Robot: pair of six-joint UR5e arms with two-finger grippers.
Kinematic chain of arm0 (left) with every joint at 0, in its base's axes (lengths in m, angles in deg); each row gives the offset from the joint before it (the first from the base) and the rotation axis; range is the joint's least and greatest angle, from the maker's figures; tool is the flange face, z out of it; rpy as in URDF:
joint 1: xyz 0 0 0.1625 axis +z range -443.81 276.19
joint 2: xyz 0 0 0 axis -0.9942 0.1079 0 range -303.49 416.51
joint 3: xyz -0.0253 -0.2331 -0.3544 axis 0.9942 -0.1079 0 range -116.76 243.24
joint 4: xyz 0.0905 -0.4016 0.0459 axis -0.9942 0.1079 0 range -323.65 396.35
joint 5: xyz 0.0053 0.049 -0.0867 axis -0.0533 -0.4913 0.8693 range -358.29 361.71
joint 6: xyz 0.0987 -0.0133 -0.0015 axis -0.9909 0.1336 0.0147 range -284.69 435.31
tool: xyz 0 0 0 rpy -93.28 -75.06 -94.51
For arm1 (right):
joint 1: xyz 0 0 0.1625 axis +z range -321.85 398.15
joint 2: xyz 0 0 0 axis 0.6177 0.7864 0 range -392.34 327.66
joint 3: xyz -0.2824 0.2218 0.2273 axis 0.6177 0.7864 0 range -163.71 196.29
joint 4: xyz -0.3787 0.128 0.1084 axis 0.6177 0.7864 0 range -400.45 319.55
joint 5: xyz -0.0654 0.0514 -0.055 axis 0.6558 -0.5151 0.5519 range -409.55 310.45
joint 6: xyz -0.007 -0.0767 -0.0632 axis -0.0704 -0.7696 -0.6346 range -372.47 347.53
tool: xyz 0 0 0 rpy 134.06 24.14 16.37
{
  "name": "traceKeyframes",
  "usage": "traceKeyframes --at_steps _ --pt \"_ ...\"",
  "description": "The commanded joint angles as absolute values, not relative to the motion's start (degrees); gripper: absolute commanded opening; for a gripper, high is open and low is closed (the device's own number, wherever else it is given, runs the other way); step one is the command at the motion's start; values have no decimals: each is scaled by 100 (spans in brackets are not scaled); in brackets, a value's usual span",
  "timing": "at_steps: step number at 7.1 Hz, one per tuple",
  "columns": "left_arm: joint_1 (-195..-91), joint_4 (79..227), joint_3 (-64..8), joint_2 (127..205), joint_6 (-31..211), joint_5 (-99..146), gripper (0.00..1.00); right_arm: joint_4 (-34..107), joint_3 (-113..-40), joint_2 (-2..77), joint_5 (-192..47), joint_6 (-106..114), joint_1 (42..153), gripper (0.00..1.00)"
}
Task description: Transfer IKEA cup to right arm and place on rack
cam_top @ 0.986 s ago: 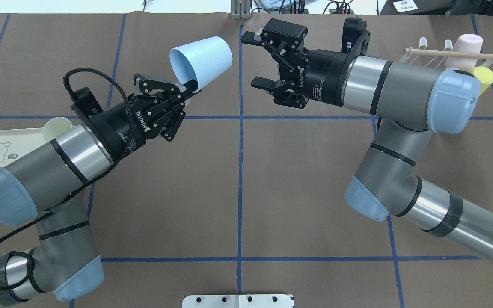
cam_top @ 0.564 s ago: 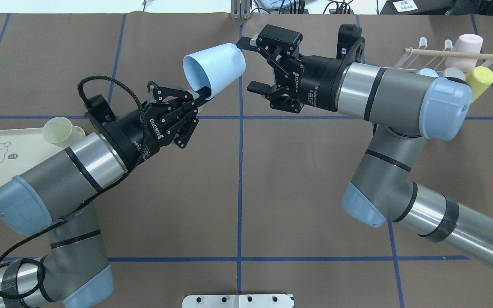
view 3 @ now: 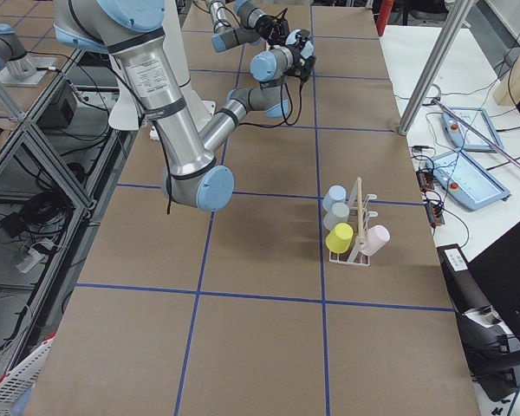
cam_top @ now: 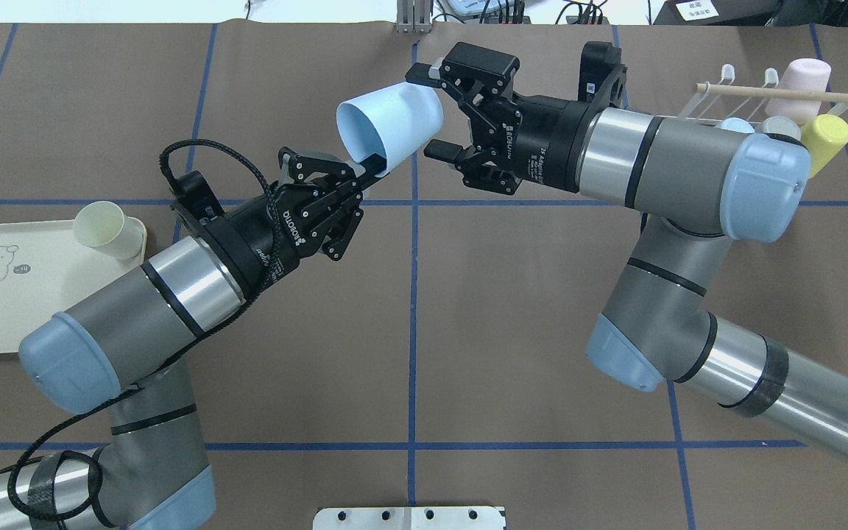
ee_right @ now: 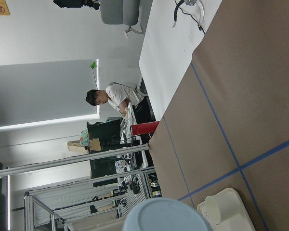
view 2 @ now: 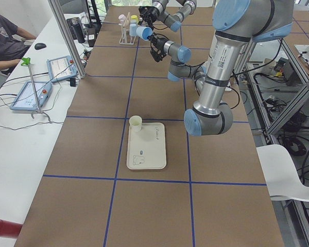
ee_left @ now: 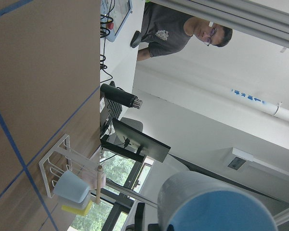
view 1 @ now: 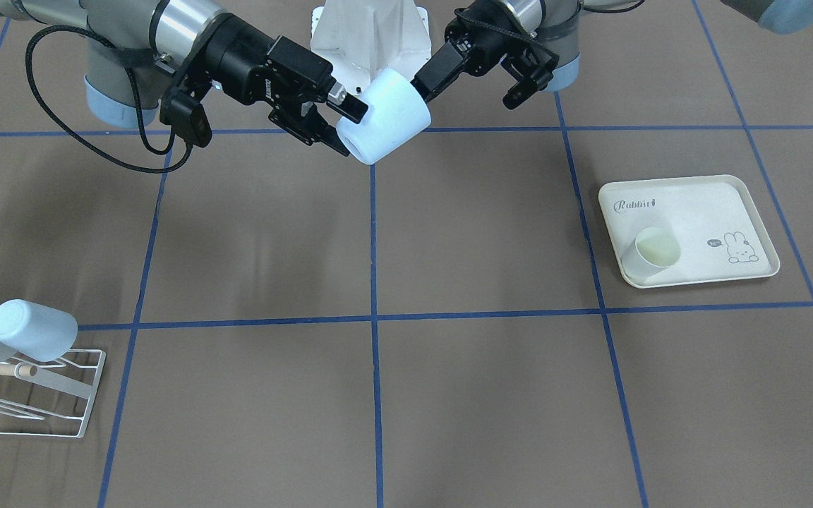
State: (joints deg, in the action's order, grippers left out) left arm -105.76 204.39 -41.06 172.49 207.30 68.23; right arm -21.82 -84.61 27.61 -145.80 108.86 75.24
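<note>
1. The overhead exterior camera sat high behind the robot, looking forward and down over the whole tabletop [cam_top: 512,309].
2. The front-facing camera sat opposite, looking steeply down, with the robot's base [view 1: 368,32] at its top edge. These two views shared the blue cup [view 1: 389,116], the tray [view 1: 696,212] and the rack [view 1: 53,384], mirrored left to right.
3. The two side cameras stood well back at opposite tabletop ends, looking along its length.
4. Both wrist cameras were rolled sideways and close to the cup. The left also caught the rack, the right the tray.
</note>
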Motion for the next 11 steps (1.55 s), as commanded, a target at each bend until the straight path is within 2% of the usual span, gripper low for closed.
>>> traceKeyframes --at_steps 1,6,8,9,10,11 --pt "-10508 20439 -4091 17279 20723 6789 0 -2182 -8461 2761 -14553 10890 7524 100" --pt "-10420 20422 -4083 17340 20714 6763 0 -2182 -8461 2761 -14387 10882 7401 100" --pt "-10428 20422 -4083 17384 20714 6763 0 -2182 -8452 2761 -14377 10882 7383 91" --pt "-10420 20413 -4074 17384 20714 6754 0 -2182 -8452 2761 -14386 10882 7375 64" --pt "-10420 20413 -4056 17384 20723 6763 0 -2191 -8444 2778 -14395 10873 7383 1" --pt "-10428 20413 -3969 17376 20688 6763 98 -2191 -8452 2804 -14421 10838 7383 0"
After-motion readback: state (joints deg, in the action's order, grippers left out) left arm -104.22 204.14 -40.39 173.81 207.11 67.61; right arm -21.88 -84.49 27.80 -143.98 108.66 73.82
